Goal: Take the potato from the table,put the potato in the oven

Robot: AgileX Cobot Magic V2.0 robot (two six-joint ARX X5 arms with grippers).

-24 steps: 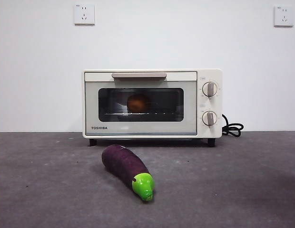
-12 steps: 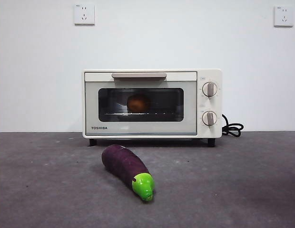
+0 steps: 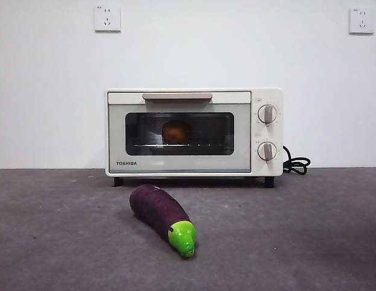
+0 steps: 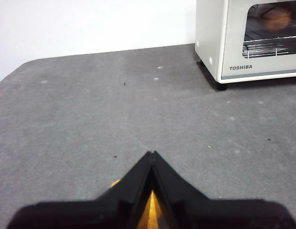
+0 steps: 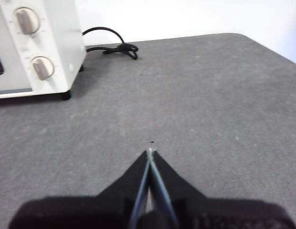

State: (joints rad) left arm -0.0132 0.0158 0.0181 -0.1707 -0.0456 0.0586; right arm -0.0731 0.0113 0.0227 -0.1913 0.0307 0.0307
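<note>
The orange-brown potato (image 3: 176, 131) rests on the rack inside the cream-white oven (image 3: 194, 133), seen through the glass of its closed door; the left wrist view also catches the potato (image 4: 276, 20) behind the window. My left gripper (image 4: 152, 153) is shut and empty, hovering over the table (image 4: 90, 119) by a yellow-orange thing well to the left of the oven (image 4: 248, 38). My right gripper (image 5: 149, 151) is shut and empty too, over the table to the right of the oven (image 5: 38, 45). Neither arm appears in the front view.
A dark purple eggplant (image 3: 161, 215) with a green tip lies on the table in front of the oven. The oven's black cord (image 3: 295, 163) coils at its right rear, cord (image 5: 112, 45) also seen from the right wrist. A white wall stands behind.
</note>
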